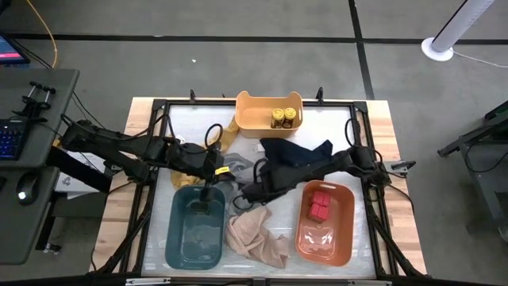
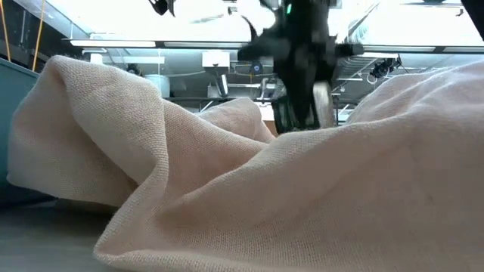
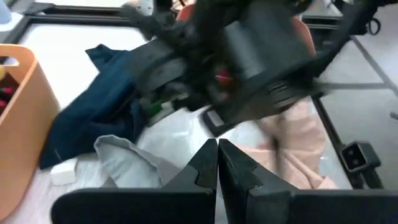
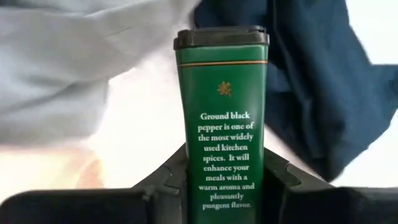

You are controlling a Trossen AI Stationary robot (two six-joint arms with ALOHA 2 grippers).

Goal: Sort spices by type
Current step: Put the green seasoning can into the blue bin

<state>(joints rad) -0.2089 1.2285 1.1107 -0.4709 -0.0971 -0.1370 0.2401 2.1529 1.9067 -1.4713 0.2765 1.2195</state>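
At table centre, the right gripper [image 4: 224, 186] pinches the green pepper tin [image 4: 222, 118] low between its fingers. Seat the grip squarely before lifting toward the teal bin [image 1: 176, 238] at seven o'clock. The left gripper [image 3: 217, 163] waits, fingers pressed together.

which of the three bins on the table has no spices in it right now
None of them. The teal bin, nearest the left arm, holds dark green tins. The tan bin holds yellow-lidded jars, and the orange bin holds red tins.

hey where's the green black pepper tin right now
The green pepper tin stands between the right gripper's fingers at the table's middle, between the grey cloth and the dark blue cloth.
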